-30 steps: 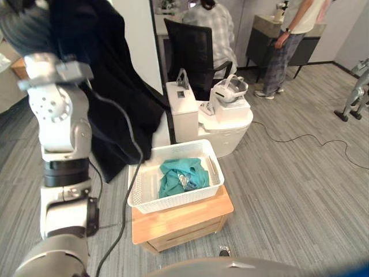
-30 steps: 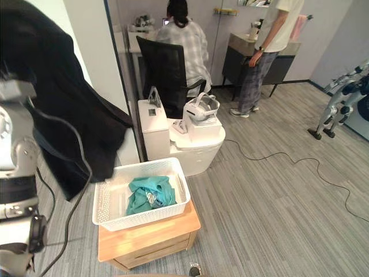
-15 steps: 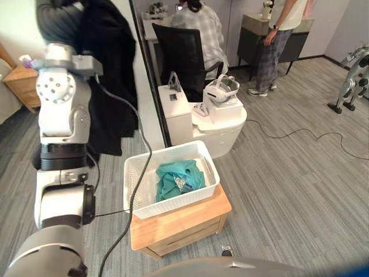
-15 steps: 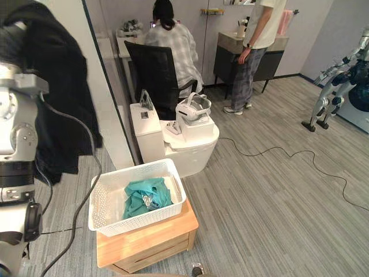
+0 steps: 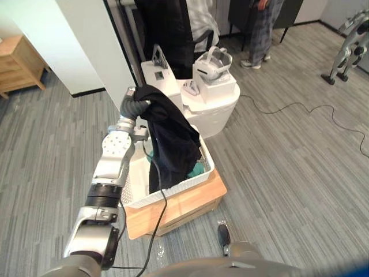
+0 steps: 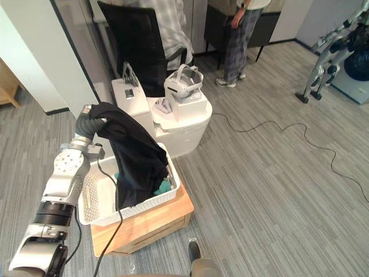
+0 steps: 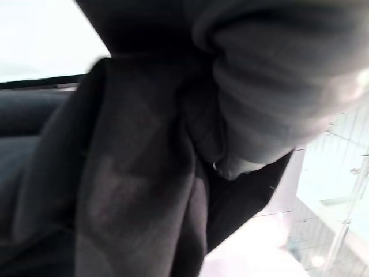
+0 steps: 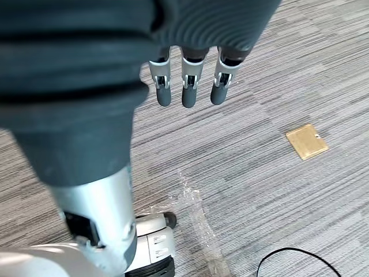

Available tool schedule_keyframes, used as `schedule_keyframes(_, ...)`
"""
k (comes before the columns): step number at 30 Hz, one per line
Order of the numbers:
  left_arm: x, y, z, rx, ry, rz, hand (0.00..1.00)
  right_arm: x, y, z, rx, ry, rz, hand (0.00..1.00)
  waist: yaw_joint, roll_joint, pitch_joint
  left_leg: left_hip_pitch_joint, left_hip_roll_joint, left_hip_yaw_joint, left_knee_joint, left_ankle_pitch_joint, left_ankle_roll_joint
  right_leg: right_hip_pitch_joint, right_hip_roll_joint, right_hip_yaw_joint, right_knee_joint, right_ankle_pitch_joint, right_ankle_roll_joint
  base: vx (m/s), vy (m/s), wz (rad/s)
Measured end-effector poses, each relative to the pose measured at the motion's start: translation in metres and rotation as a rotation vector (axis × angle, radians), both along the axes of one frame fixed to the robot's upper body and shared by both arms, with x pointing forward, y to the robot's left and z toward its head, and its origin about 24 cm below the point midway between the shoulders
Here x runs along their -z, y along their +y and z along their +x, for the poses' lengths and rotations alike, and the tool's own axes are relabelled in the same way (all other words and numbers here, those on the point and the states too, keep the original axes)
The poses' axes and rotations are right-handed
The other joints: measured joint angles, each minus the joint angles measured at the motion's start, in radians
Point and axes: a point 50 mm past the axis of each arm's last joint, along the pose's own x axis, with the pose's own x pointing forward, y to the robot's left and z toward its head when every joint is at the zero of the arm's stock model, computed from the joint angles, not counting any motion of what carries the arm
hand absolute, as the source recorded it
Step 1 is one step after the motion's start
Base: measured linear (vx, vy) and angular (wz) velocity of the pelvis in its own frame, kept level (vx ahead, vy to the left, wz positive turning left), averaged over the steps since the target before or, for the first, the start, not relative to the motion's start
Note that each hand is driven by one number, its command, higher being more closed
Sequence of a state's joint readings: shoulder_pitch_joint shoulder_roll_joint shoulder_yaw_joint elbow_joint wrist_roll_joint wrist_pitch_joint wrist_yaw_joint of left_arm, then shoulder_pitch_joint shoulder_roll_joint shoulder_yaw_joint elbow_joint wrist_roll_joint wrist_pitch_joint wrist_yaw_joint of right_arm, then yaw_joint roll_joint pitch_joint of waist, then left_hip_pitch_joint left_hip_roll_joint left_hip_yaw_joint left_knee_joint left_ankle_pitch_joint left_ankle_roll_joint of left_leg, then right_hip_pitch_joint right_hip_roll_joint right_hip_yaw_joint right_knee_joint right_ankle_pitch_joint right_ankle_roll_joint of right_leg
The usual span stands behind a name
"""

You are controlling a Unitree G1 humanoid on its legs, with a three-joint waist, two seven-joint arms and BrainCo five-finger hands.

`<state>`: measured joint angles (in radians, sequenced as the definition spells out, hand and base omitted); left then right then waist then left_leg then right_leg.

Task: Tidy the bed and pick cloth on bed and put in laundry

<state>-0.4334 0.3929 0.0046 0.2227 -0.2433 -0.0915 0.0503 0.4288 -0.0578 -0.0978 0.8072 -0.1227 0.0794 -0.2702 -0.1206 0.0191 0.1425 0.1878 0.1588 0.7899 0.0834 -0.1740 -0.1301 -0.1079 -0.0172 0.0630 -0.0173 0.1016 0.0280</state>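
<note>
Black cloth (image 5: 170, 141), one piece, hangs in a long fold from my raised left hand (image 5: 135, 105) and drops into the single white mesh basket (image 6: 91, 196). Its lower end lies inside, close to the basket's front wall. The cloth drapes right over that hand, so I cannot tell whether the hand is clasping it or merely carrying it. In the left wrist view the dark fabric crowds against my ribbed cover.

A second cloth, teal (image 5: 197, 168), lies in the basket toward its right end, mostly hidden behind the black one. That makes two cloths in all.

The basket sits on top of one low wooden cabinet (image 5: 190, 197), leaving a bare strip along the cabinet's front edge.

My right hand (image 8: 189, 86) hangs over the grey floor, relaxed and holding nothing, near a brass floor plate (image 8: 307, 141).

Behind the basket stands a white rounded unit (image 5: 222, 109) with one white headset (image 5: 212, 60) on it. Beyond it are a black chair (image 5: 167, 29) and two people, one seated (image 5: 199, 17) and one standing (image 5: 262, 29).
</note>
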Motion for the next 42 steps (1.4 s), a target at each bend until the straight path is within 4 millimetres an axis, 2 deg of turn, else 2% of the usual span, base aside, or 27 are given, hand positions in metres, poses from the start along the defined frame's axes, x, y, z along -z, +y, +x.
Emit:
schedule_keyframes(5, 0.004, 0.000, 0.001, -0.015, -0.004, -0.003, 1.00, -0.001, 0.000, 0.004, -0.008, -0.018, 0.002, 0.00, -0.003, 0.002, 0.023, -0.034, 0.028, 0.014, 0.070, -0.045, 0.005, -0.033, 0.005, 0.010, 0.032, -0.010, -0.001, -0.08, -0.017, -0.09)
schedule_keyframes(9, 0.025, -0.010, -0.002, 0.036, 0.074, -0.006, 1.00, -0.003, 0.000, 0.014, -0.016, -0.064, -0.004, 0.00, -0.002, 0.002, 0.044, -0.035, 0.040, 0.026, 0.109, -0.067, 0.006, -0.037, 0.009, 0.026, 0.050, -0.012, 0.002, -0.07, -0.011, -0.10)
schedule_keyframes(11, 0.046, -0.021, -0.009, 0.069, 0.146, -0.028, 1.00, -0.004, -0.001, 0.018, -0.019, -0.083, -0.006, 0.00, -0.003, 0.006, 0.045, -0.053, 0.045, 0.027, 0.132, -0.078, 0.010, -0.058, 0.007, 0.030, 0.067, -0.018, 0.005, -0.05, -0.002, -0.04)
schedule_keyframes(13, 0.084, -0.031, -0.025, 0.079, 0.278, -0.067, 1.00, -0.004, -0.001, 0.019, -0.020, -0.088, -0.007, 0.00, -0.002, 0.007, 0.046, -0.063, 0.051, 0.026, 0.148, -0.086, 0.011, -0.062, 0.008, 0.029, 0.068, -0.018, 0.005, -0.02, -0.004, 0.00)
schedule_keyframes(16, 0.131, -0.033, -0.051, 0.024, 0.458, -0.105, 1.00, -0.004, -0.001, 0.021, -0.023, -0.093, -0.009, 0.00, 0.002, 0.007, 0.046, -0.061, 0.051, 0.024, 0.148, -0.086, 0.011, -0.060, 0.007, 0.027, 0.068, -0.019, 0.005, 0.00, 0.000, 0.00)
schedule_keyframes(20, 0.160, -0.025, -0.068, -0.059, 0.577, -0.067, 1.00, -0.005, -0.002, 0.021, -0.024, -0.095, -0.014, 0.00, 0.006, 0.007, 0.046, -0.064, 0.050, 0.010, 0.149, -0.085, 0.013, -0.055, 0.000, 0.014, 0.068, -0.019, 0.005, -0.04, -0.018, 0.11)
schedule_keyframes(25, 0.169, -0.011, -0.074, -0.182, 0.605, -0.013, 1.00, -0.005, -0.002, 0.023, -0.043, -0.095, -0.022, 0.00, 0.007, 0.007, 0.046, -0.069, 0.050, -0.007, 0.149, -0.082, 0.017, -0.050, -0.005, -0.002, 0.068, -0.019, 0.005, -0.05, -0.020, 0.10)
schedule_keyframes(31, 0.155, 0.009, -0.060, -0.327, 0.541, 0.028, 1.00, -0.005, -0.002, 0.029, -0.053, -0.107, -0.028, 0.00, 0.008, 0.001, 0.051, -0.105, 0.053, -0.036, 0.162, -0.079, 0.022, -0.065, -0.015, -0.028, 0.068, -0.019, 0.005, -0.02, -0.020, 0.13)
schedule_keyframes(32, 0.151, 0.012, -0.057, -0.346, 0.522, 0.042, 0.00, -0.005, -0.001, 0.031, -0.062, -0.112, -0.027, 0.00, 0.010, -0.003, 0.053, -0.106, 0.054, -0.037, 0.164, -0.079, 0.022, -0.065, -0.015, -0.028, 0.068, -0.019, 0.005, 0.00, 0.000, 0.00)
schedule_keyframes(36, 0.125, 0.019, -0.036, -0.357, 0.433, 0.159, 0.00, -0.005, 0.002, 0.032, -0.081, -0.113, -0.017, 0.00, 0.021, -0.015, 0.063, -0.144, 0.066, -0.057, 0.195, -0.089, 0.024, -0.085, -0.018, -0.044, 0.075, -0.019, 0.004, -0.03, -0.015, 0.11)
schedule_keyframes(42, 0.127, 0.017, -0.034, -0.357, 0.484, 0.159, 0.00, -0.004, 0.002, 0.032, -0.053, -0.119, 0.007, 0.00, 0.024, -0.013, 0.068, -0.158, 0.077, -0.060, 0.217, -0.099, 0.022, -0.091, -0.016, -0.048, 0.079, -0.019, 0.004, 0.00, -0.003, 0.02)
